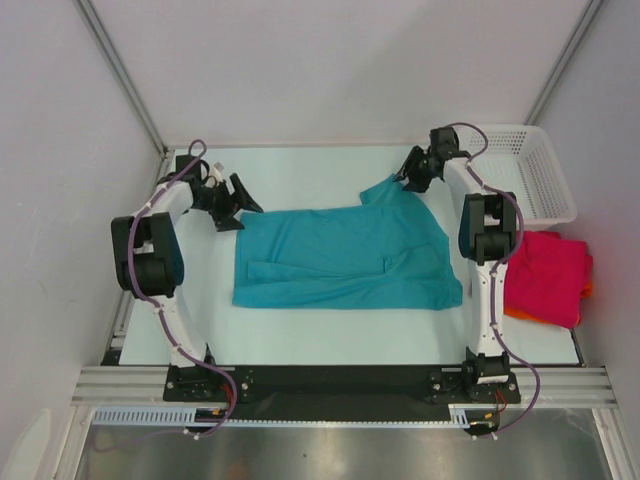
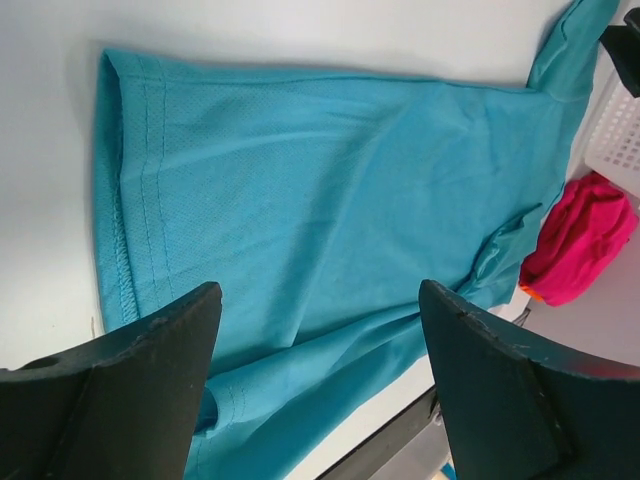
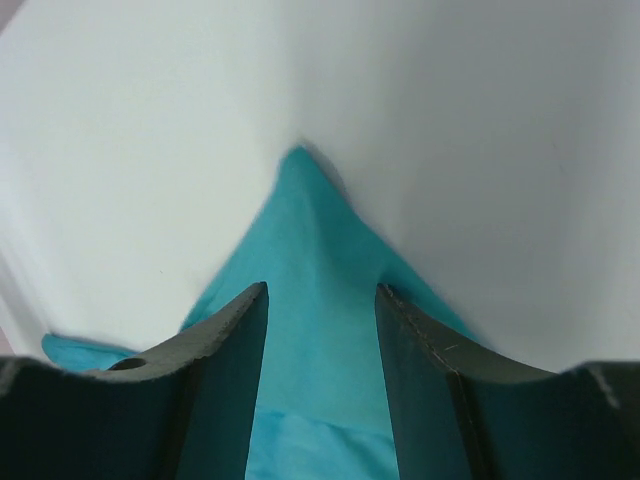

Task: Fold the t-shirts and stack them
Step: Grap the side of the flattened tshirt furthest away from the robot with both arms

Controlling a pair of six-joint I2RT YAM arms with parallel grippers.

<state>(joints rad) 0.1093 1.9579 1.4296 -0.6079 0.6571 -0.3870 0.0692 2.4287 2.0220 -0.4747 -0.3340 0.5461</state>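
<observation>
A pale, flat tabletop (image 1: 320, 170) seen from above, with one landmark at its centre: a teal short-sleeved t-shirt (image 1: 340, 260) of soft plain cloth, lying flat, its hem to the left and its neck end to the right. The front strip of the shirt is folded over onto itself.

Left of the shirt, by its far-left corner, hangs the black left gripper (image 1: 232, 200). Its fingers (image 2: 150, 370) are spread wide with nothing between them. The left wrist camera looks past them onto the stitched hem and the open body of the shirt beneath.

At the shirt's far-right corner, one sleeve sticks out toward the back of the table. The black right gripper (image 1: 408, 180) sits over that sleeve. Its fingers (image 3: 210, 380) stand parted, and the sleeve's pointed tip shows through the gap, lying on the table — the cloth does not look squeezed.

Just right of the shirt, the white and black right arm (image 1: 488, 240) runs from the near edge toward the back. It stands between the teal shirt and everything further right.

Right of the shirt beyond that arm, a crimson-pink t-shirt (image 1: 545, 275) lies bunched near the table's right edge. A thin orange cloth edge (image 1: 589, 290) peeks out from under it — too little shows to tell its shape. Behind the pink shirt, in the far-right corner, sits a white plastic mesh basket (image 1: 545, 175).
</observation>
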